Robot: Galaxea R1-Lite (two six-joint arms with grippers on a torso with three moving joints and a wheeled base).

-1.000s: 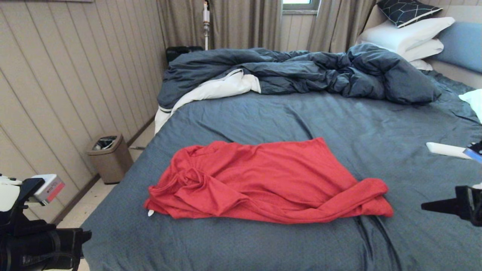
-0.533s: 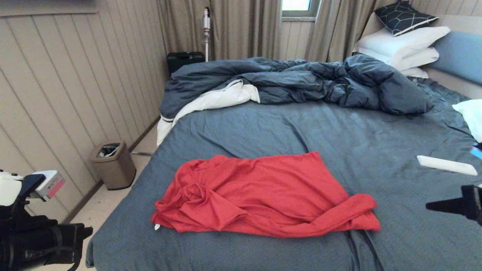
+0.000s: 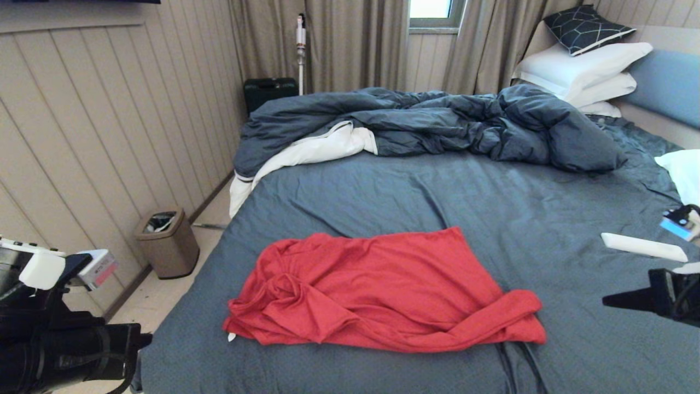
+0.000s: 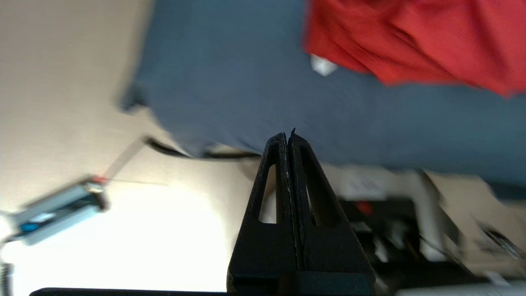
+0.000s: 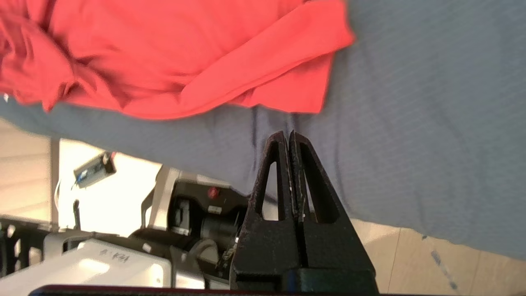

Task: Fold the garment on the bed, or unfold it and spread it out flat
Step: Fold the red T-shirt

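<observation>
T-shirt (image 3: 383, 293) was a red, bunched heap on the near part of the bed (image 3: 492, 202), twisted at one end and rolled along the near edge. You could see it was neither folded nor spread flat, so I would say the whole job was left to do. Your left gripper (image 4: 289, 137) hung by the bed's near corner, pinched tight with nothing in it, the shirt well apart from it. Your right gripper (image 5: 288, 137) was pinched tight and empty too, over bare sheet near the shirt's corner
</observation>
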